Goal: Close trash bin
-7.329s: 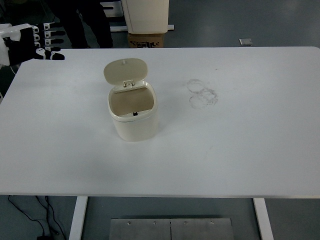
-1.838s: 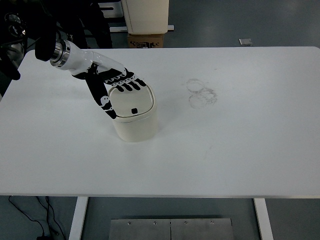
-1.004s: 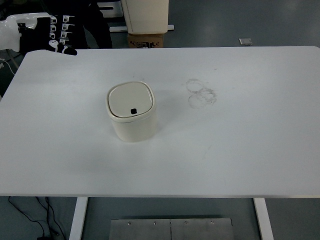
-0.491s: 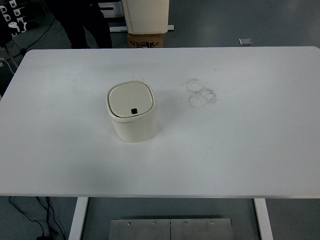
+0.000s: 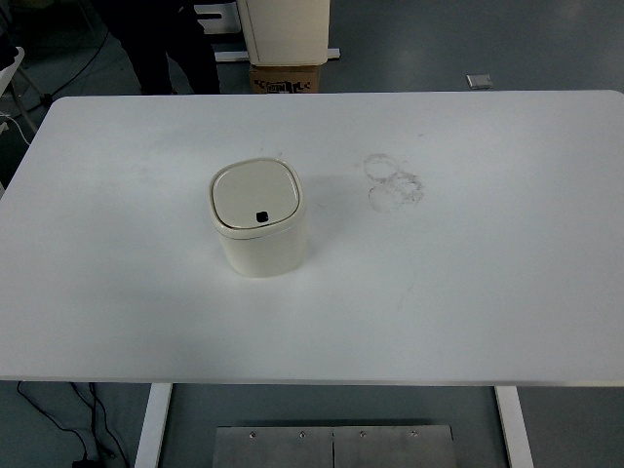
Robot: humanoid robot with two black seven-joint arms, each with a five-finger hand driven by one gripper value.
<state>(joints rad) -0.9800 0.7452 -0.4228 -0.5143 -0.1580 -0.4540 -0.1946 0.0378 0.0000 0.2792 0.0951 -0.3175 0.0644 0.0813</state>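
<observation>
A small cream trash bin (image 5: 260, 218) stands upright on the white table (image 5: 468, 273), left of the middle. Its lid (image 5: 255, 195) lies flat and shut on top, with a small black button near the lid's front edge. Only a bit of my left hand shows in the head view.
Grey ring-shaped smudges (image 5: 393, 181) mark the table to the right of the bin. A person's dark legs (image 5: 166, 44) stand beyond the far left corner. A cream cabinet (image 5: 285, 29) over a cardboard box (image 5: 287, 78) sits behind the far edge.
The bin's lid went from upright to shut under my left hand. That hand then drew back to the far left and almost left the view.
</observation>
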